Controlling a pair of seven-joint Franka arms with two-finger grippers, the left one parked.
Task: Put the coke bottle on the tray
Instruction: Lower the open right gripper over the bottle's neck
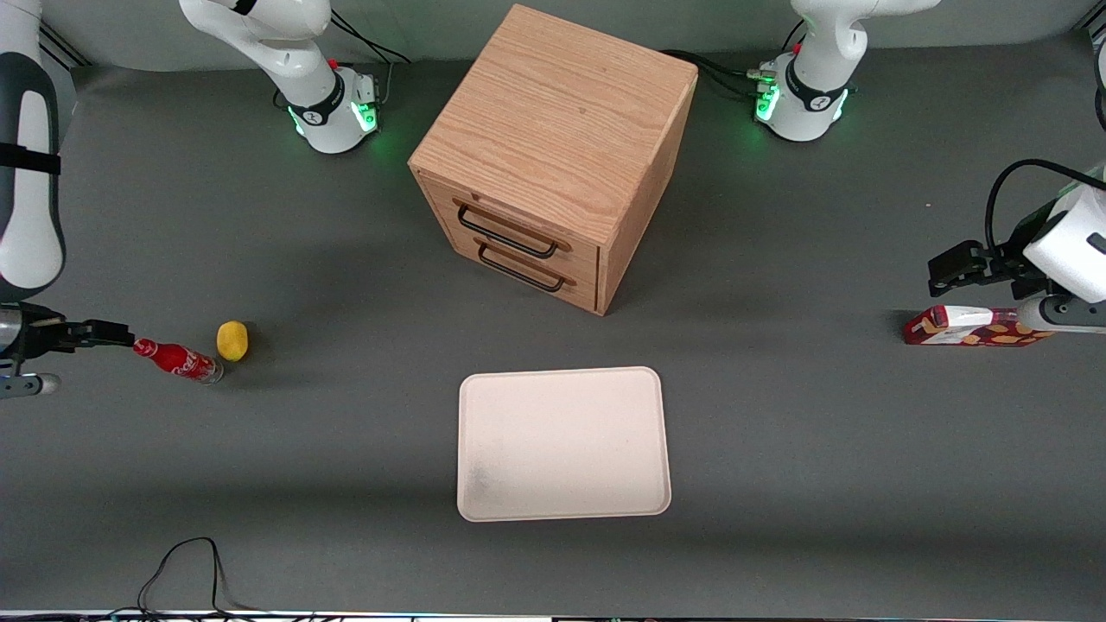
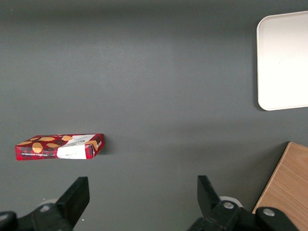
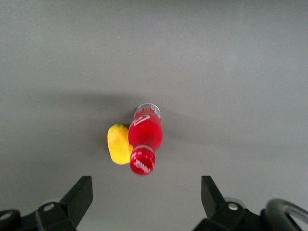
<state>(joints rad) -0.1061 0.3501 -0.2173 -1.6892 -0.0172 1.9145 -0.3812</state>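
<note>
The coke bottle (image 1: 177,360), small and red with a red cap and white script, stands on the grey table toward the working arm's end, cap pointing up. In the right wrist view the coke bottle (image 3: 144,139) stands just ahead of the fingertips, touching a lemon (image 3: 118,143). My right gripper (image 1: 117,333) is open and empty, well above the table, a short way from the cap; its jaws (image 3: 147,192) stand wide apart. The cream-white tray (image 1: 562,445) lies empty mid-table, nearer the front camera than the cabinet; its corner also shows in the left wrist view (image 2: 284,57).
The lemon (image 1: 232,340) lies beside the bottle's base. A wooden two-drawer cabinet (image 1: 553,155) stands mid-table. A red-and-white snack box (image 1: 972,328) lies toward the parked arm's end, also in the left wrist view (image 2: 60,147). A black cable (image 1: 186,570) loops at the front edge.
</note>
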